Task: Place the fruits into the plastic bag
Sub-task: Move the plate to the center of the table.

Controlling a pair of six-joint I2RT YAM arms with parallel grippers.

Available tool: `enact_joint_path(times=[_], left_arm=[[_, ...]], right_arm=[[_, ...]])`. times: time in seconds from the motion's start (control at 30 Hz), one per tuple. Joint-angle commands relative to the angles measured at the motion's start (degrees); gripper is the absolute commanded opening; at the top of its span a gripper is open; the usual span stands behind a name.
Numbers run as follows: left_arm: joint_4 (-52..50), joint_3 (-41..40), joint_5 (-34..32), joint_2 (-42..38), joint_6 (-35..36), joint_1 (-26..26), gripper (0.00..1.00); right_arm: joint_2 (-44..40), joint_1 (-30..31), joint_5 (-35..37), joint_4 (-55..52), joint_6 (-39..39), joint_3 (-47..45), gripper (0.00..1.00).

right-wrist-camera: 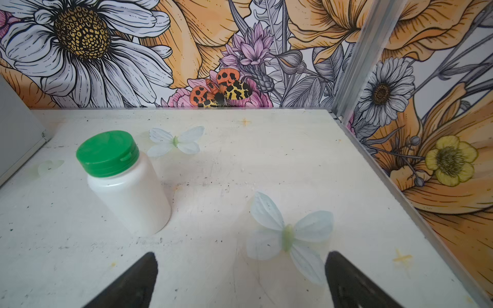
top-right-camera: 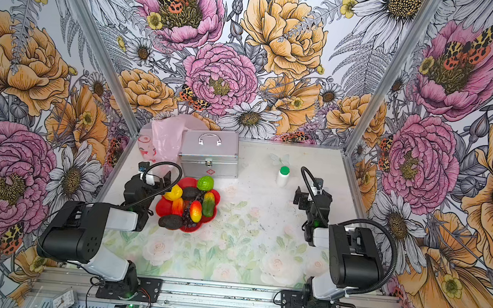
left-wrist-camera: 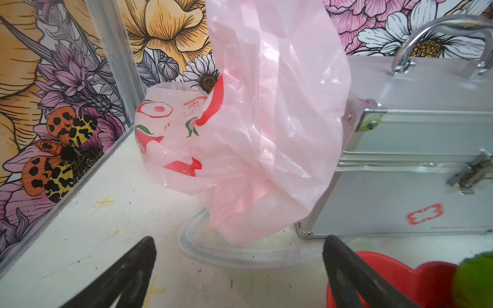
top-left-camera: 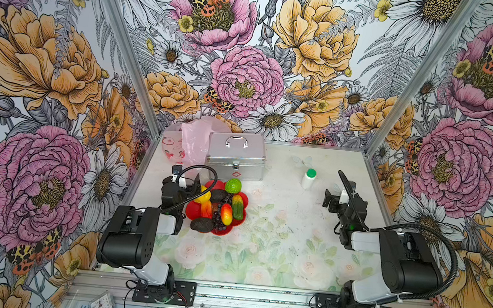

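Several glossy fruits lie heaped on a red flower-shaped plate [top-left-camera: 193,211] at the table's left: a yellow one [top-left-camera: 203,196], a round green one [top-left-camera: 233,185], two dark avocados [top-left-camera: 202,224], purple grapes [top-left-camera: 219,220], a red-yellow one [top-left-camera: 226,214] and a green-orange one [top-left-camera: 238,207]. The pale pink plastic bag [top-left-camera: 192,143] [left-wrist-camera: 266,128] stands crumpled in the far left corner, leaning on the silver case. My left gripper [top-left-camera: 184,181] [left-wrist-camera: 238,242] is open and empty beside the plate, facing the bag. My right gripper [top-left-camera: 338,194] [right-wrist-camera: 241,256] is open and empty at the right.
A silver metal case [top-left-camera: 235,156] stands behind the plate, next to the bag. A white bottle with a green cap [top-left-camera: 309,178] [right-wrist-camera: 128,186] stands just beyond my right gripper. A clear round lid [left-wrist-camera: 213,253] lies under the bag. Walls with metal posts enclose three sides.
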Motion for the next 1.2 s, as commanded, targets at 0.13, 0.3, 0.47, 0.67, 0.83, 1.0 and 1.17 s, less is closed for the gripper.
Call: enact_joint_path(times=[0.13, 0.3, 0.47, 0.67, 0.83, 1.0, 1.17], left_arm=[[-0.3, 0.9, -0.1, 0.2, -0.4, 0.7, 0.99], [-0.3, 0.8, -0.2, 0.2, -0.4, 0.6, 0.99], [-0.4, 0.9, -0.2, 0.2, -0.4, 0.6, 0.99], [-0.3, 0.9, -0.2, 0.2, -0.3, 0.6, 0.99], [-0.2, 0.9, -0.1, 0.2, -0.4, 0.6, 0.99], [-0.1, 0.9, -0.1, 0.3, -0.4, 0.6, 0.99], [-0.2, 0.8, 0.0, 0.2, -0.4, 0.7, 0.99]], right_arm=[[0.2, 0.2, 0.4, 0.6, 0.3, 1.0, 0.99], [0.2, 0.2, 0.4, 0.6, 0.3, 1.0, 1.0], [0.2, 0.1, 0.3, 0.6, 0.3, 1.0, 1.0], [0.2, 0.2, 0.4, 0.5, 0.3, 1.0, 0.99], [0.2, 0.1, 0.3, 0.6, 0.3, 1.0, 1.0], [0.2, 0.1, 0.1, 0.6, 0.3, 1.0, 1.0], [0.1, -0.5, -0.7, 0.3, 0.8, 1.2, 0.99]])
